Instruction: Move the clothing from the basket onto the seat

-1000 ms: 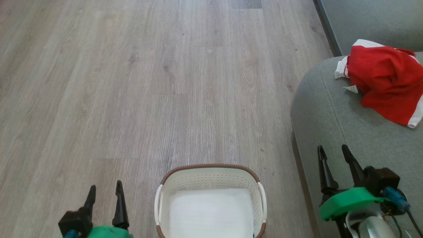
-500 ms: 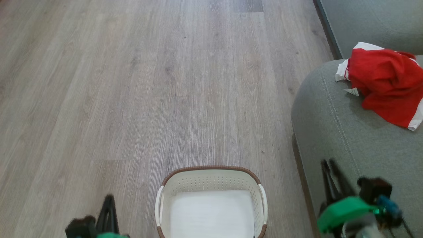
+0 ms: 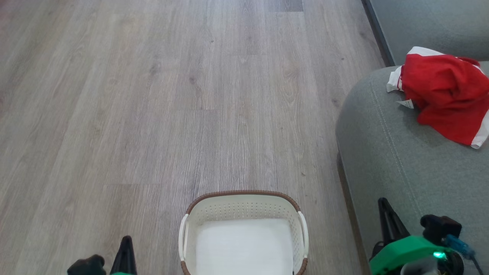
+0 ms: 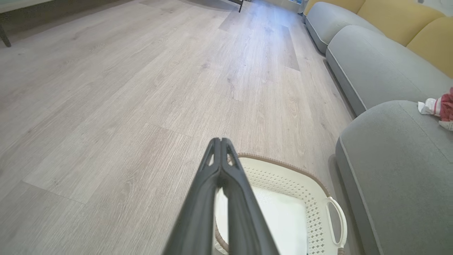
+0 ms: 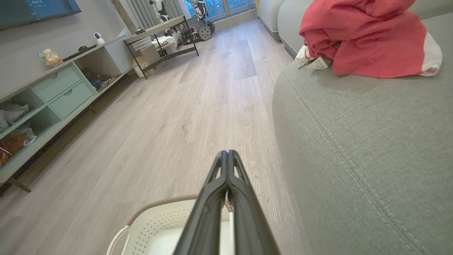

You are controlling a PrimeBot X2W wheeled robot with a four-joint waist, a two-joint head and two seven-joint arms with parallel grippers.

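Ahead and to the right of the right jaws, the clothing (image 3: 443,97) is seen heaped on the seat (image 3: 382,160). Between the left jaws and right jaws, the basket (image 3: 244,192) is noted with no red fabric in it. Both pairs, spread a second ago, are now pressed together on nothing. Transfer is judged unfinished; a pick is still judged needed.

The clothing (image 3: 443,99) is bright red with white trim, the seat (image 3: 386,160) under it plain grey-green with a paler stitched seam, the basket (image 3: 244,208) cream-white, dotted with small holes below a brown woven-look rim, the floor (image 3: 153,114) pale grey wood-grain planks, and the back cushions (image 4: 400,17) behind the seat mustard yellow.
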